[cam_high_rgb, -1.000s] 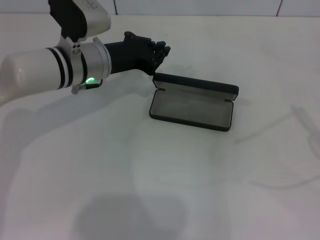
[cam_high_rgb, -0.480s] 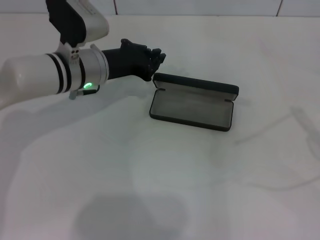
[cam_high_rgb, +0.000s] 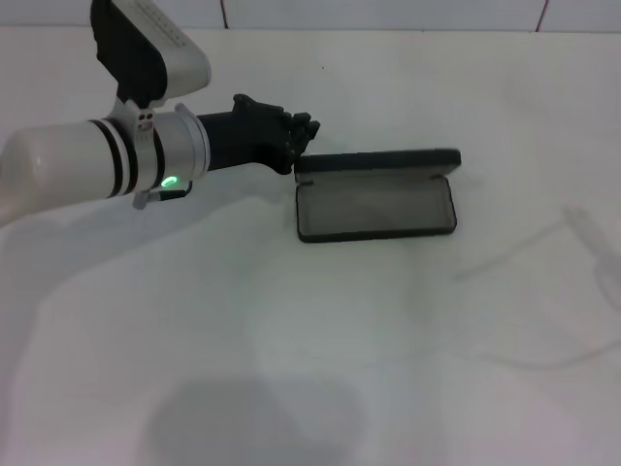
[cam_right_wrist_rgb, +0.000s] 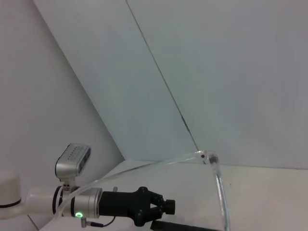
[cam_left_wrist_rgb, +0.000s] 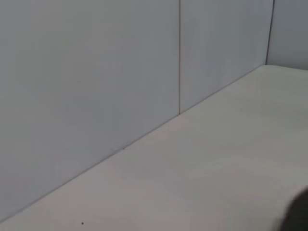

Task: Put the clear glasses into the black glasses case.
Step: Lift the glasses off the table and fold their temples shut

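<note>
The black glasses case (cam_high_rgb: 374, 206) lies open on the white table, grey lining up and lid standing along its far side; its edge also shows in the right wrist view (cam_right_wrist_rgb: 173, 227). My left gripper (cam_high_rgb: 309, 129) is shut, its tips right at the case's far left corner, and it shows again from the right wrist (cam_right_wrist_rgb: 169, 207). The shadow of the clear glasses (cam_high_rgb: 585, 228) is faint at the far right. Their thin arms hang close before the right wrist camera (cam_right_wrist_rgb: 216, 192), off the table, held by my right gripper, whose fingers do not show.
A pale wall (cam_left_wrist_rgb: 96, 72) with vertical seams runs along the table's far edge (cam_high_rgb: 388, 24). Faint shadows of the glasses' arms (cam_high_rgb: 509, 254) lie right of the case.
The case has swung round at its left end and now lies level across the view. The left gripper has shifted slightly left and stays at that corner.
</note>
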Available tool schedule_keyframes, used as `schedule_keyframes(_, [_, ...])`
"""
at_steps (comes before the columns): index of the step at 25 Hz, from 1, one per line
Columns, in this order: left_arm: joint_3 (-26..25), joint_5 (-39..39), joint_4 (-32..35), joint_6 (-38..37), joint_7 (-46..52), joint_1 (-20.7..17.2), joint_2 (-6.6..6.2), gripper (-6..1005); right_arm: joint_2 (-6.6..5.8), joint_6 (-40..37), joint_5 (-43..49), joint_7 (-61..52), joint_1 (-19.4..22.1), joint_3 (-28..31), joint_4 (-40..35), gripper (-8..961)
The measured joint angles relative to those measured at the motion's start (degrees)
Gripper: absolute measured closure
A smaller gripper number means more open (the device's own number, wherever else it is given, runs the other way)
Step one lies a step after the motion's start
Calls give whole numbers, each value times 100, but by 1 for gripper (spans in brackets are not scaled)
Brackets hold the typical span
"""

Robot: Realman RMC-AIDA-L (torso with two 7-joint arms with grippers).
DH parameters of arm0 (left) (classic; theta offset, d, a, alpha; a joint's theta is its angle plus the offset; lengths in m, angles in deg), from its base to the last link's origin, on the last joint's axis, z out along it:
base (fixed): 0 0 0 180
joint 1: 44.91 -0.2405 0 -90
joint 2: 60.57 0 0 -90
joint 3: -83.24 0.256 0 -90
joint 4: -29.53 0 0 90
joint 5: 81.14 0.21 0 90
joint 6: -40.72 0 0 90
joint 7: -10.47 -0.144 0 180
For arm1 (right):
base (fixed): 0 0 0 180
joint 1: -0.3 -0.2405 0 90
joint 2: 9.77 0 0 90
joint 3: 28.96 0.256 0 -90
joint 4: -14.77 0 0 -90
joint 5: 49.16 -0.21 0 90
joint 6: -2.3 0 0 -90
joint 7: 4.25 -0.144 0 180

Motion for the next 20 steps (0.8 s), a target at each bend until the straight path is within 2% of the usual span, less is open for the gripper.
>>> schedule_keyframes(9, [-6, 2, 50, -161, -13, -90, 9, 889, 0, 0, -21, 0, -1, 0, 0, 879])
schedule_keyframes(15, [-40, -8, 386, -176, 7, -197, -5, 889, 0, -1, -22, -3, 9, 1, 0, 879])
schedule_keyframes(17, [-42, -31, 605, -375, 102, -312, -12, 889, 0, -2, -23, -7, 34, 11, -1, 879])
schedule_keyframes(20, [-26, -15, 1105, -1118, 448, -574, -18, 889, -1, -4, -23, -11, 95, 46, -1, 879])
